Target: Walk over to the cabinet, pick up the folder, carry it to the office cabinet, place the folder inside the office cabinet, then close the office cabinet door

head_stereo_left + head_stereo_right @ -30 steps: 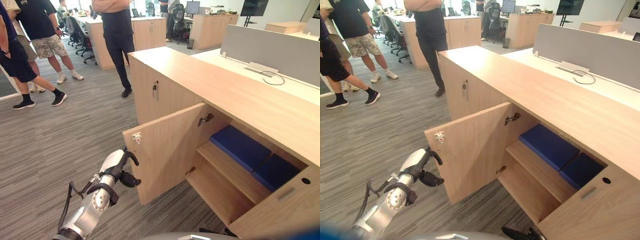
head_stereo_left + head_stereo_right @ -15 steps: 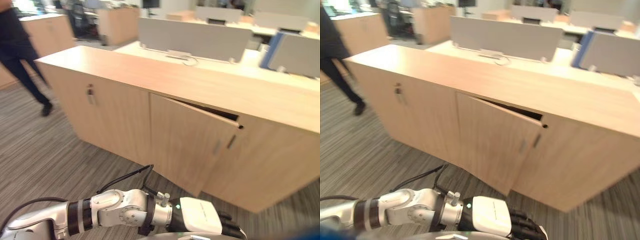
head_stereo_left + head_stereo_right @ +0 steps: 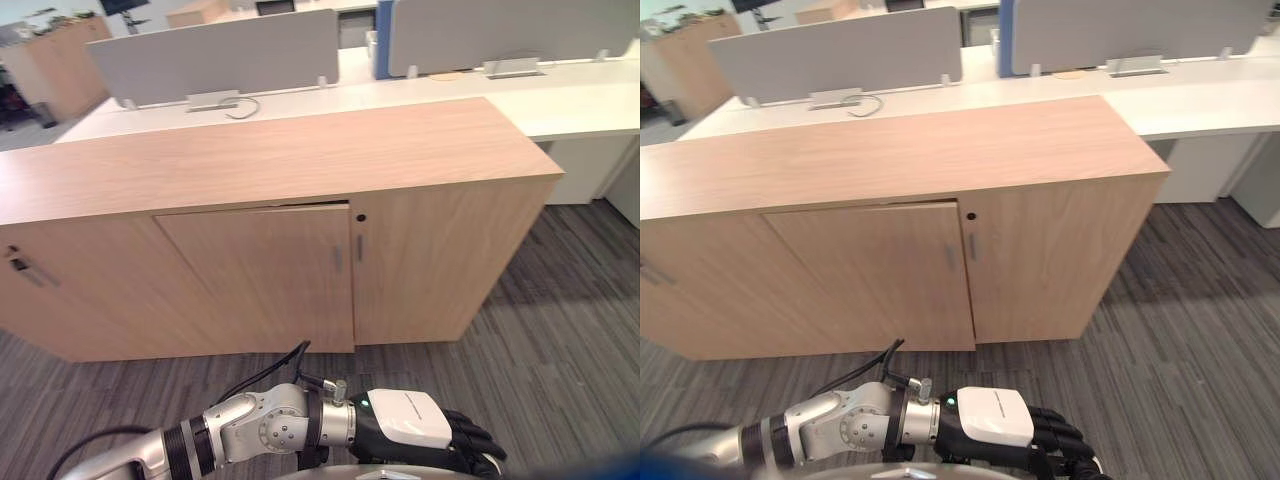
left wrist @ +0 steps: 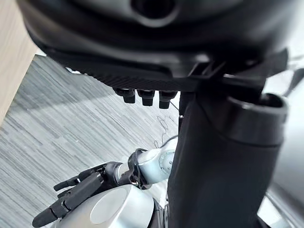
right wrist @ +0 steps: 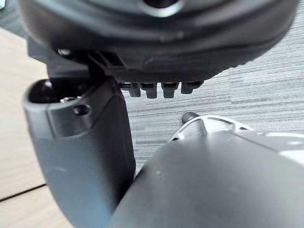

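In the left eye view the office cabinet [image 3: 300, 150] stands on the grey carpeted floor [image 3: 560, 330], with a white table [image 3: 590, 105] and grey screens [image 3: 220, 55] behind its far edge. The office cabinet door [image 3: 265, 285] sits almost flush with the front, leaving a thin dark gap along its top edge. The inside is hidden, so where the folder lies cannot be told. The left hand [image 3: 440, 440] hangs low over the floor in front of the cabinet, well apart from the door. Its fingers [image 3: 475, 447] look loosely bent around nothing, though they sit at the very edge of the view. The right eye view shows the same: the door is nearly shut, a small handle [image 3: 949, 256] sits by its right edge, and the left hand is empty above the carpet. In the left wrist view the left hand's fingertips [image 4: 142, 97] show as short stubs over the carpet, with the thumb [image 4: 218, 161] beside them and nothing between. Beyond them the right hand [image 4: 71, 197] hangs with straight, empty fingers. In the right wrist view the right hand's fingertips [image 5: 156, 89] line up above bare carpet, holding nothing, with the cabinet's pale wood close by.
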Motion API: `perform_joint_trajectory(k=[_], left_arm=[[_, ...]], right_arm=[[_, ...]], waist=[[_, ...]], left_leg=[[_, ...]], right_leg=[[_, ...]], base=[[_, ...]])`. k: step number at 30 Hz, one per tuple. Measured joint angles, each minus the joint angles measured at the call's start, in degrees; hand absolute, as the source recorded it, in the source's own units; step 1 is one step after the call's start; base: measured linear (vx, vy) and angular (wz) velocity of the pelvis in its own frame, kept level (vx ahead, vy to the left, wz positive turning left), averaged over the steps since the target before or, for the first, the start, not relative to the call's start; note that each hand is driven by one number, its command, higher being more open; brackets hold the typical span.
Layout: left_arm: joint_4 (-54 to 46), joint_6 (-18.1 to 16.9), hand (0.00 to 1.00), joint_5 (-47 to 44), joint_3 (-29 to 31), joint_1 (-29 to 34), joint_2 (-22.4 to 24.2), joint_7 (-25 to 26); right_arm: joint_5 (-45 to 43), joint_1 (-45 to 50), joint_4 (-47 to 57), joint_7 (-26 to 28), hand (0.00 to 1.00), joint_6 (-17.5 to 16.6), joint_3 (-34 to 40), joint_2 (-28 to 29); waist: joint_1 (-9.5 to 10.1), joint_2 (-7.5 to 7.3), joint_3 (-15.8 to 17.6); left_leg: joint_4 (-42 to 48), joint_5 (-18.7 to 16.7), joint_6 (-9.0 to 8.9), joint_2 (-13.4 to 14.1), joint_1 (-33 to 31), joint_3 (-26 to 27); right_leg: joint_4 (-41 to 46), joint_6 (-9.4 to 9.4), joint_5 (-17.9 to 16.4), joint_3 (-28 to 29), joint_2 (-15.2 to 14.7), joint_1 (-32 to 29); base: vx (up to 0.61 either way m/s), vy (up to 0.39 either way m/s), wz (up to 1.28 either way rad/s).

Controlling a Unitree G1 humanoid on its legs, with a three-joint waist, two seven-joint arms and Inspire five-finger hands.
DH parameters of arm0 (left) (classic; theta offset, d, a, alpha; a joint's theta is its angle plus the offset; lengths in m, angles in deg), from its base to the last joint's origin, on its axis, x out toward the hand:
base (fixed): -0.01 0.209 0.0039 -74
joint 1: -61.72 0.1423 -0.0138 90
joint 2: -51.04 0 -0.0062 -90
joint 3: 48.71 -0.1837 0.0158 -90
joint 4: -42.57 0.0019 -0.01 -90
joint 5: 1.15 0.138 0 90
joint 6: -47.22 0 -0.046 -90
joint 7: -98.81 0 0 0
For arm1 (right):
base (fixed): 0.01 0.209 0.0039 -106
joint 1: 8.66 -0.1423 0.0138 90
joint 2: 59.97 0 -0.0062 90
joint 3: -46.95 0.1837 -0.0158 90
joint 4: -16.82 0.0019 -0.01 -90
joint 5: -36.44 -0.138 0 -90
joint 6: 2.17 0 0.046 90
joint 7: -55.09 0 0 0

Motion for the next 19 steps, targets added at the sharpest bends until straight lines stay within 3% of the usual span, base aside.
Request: perform_joint_trajectory(k=[3,6,8,9,10,11,13,14,15,16,17,19], left_arm=[[7.73,1.96,1.00,-4.77,8.69,9.99,3.59,-0.08],[22.02,8.30,1.00,-5.18,19.43,16.02,11.83,2.07],[32.50,12.81,1.00,-6.63,29.89,17.14,14.79,4.65],[35.61,14.86,1.00,-7.81,34.88,17.87,15.49,6.12],[38.30,17.28,1.00,-9.88,41.22,18.93,16.61,8.22],[39.71,18.15,1.00,-11.01,44.48,19.25,17.62,9.28],[43.67,20.39,1.00,-15.41,53.88,19.48,21.82,11.89],[44.62,20.79,1.00,-17.44,56.71,19.91,23.41,12.93],[44.96,20.90,1.00,-19.02,58.37,20.37,24.41,13.74],[46.16,20.91,1.00,-21.79,61.50,21.08,26.40,14.99],[48.62,20.95,1.00,-24.12,65.81,21.94,28.60,16.34],[50.32,20.98,1.00,-26.12,69.05,22.10,30.22,17.31]], right_arm=[[-1.63,-0.49,-0.07,-0.33,1.00,0.25,-1.97,0.49],[-2.57,-1.06,-0.12,-0.52,1.00,0.93,-2.08,1.21],[-4.04,-1.54,-0.09,-0.68,1.00,1.42,-3.81,1.71],[-4.50,-1.54,-0.06,-0.69,1.00,1.45,-3.82,1.91],[-6.10,-1.65,-0.05,-0.80,1.00,1.56,-3.72,1.83],[-6.22,-1.93,-0.03,-0.95,1.00,1.66,-3.54,1.59],[-6.74,-2.43,-0.20,-1.93,1.00,2.04,-2.92,-0.64],[-7.33,-2.43,-0.21,-2.17,1.00,2.07,-2.76,-1.30],[-7.94,-2.42,-0.21,-2.34,1.00,2.08,-2.41,-1.43],[-8.27,-2.26,-0.21,-2.67,1.00,2.08,-1.35,-1.40],[-8.25,-1.55,0.05,-2.99,1.00,2.01,-0.40,-0.48],[-8.26,-1.28,0.36,-2.42,1.00,2.06,0.53,-0.14]], waist=[[-0.87,-1.46,0.74],[-0.16,-2.86,0.91],[1.36,-4.53,1.94],[1.94,-4.85,2.28],[2.66,-5.03,2.95],[3.20,-4.62,3.49],[5.48,-2.17,5.87],[5.72,-1.60,6.17],[5.87,-1.23,6.24],[6.44,-0.18,6.13],[6.73,0.05,5.73],[6.79,-0.43,5.33]], left_leg=[[-0.06,0.34,-0.92,0.88,1.07,1.10],[1.15,0.18,-1.85,2.04,1.08,2.45],[8.37,-1.76,-2.57,5.83,-0.01,2.57],[13.86,-3.16,-1.38,8.40,-1.56,0.71],[20.84,-4.53,-0.22,10.91,-4.17,-5.13],[22.73,-5.78,-0.52,11.01,-5.64,-10.92],[21.85,-9.29,-4.06,4.09,-9.24,-35.47],[19.44,-9.70,-4.79,0.87,-10.33,-43.00],[17.37,-9.59,-4.94,-0.73,-10.78,-46.81],[12.96,-5.42,-5.30,-2.15,-11.00,-51.55],[10.02,-2.19,-1.96,-3.37,-8.26,-51.42],[7.96,-1.57,-1.01,-4.37,-7.16,-50.83]], right_leg=[[-1.57,-0.44,0.40,1.62,1.74,0.89],[-2.76,-0.82,0.52,3.18,2.99,0.83],[-2.95,-1.72,-0.17,5.35,4.27,0.54],[-2.95,-2.05,-0.37,6.50,5.09,0.32],[-2.60,-3.02,-0.70,8.16,5.98,0.37],[-2.34,-3.36,-0.97,9.00,6.24,0.47],[-1.37,-3.70,-1.23,12.95,5.96,0.80],[-1.01,-3.47,-1.20,13.79,5.31,0.88],[-0.78,-3.02,-1.18,14.40,4.97,0.98],[-0.33,-1.73,-1.01,15.41,4.94,1.39],[-1.33,-0.29,-0.29,16.18,4.72,3.15],[-1.67,0.42,-0.01,16.31,3.63,3.35]], base=[[0.00,-0.119,-0.29],[0.01,-0.098,-0.26],[0.04,-0.116,-0.55],[0.09,-0.171,-0.71],[0.10,-0.154,-0.63],[0.10,-0.102,-0.79],[0.05,0.050,-0.82],[0.02,0.134,-0.55],[0.02,0.143,-0.45],[0.11,0.172,-0.40],[0.10,0.140,-0.29],[0.08,0.101,-0.05]])
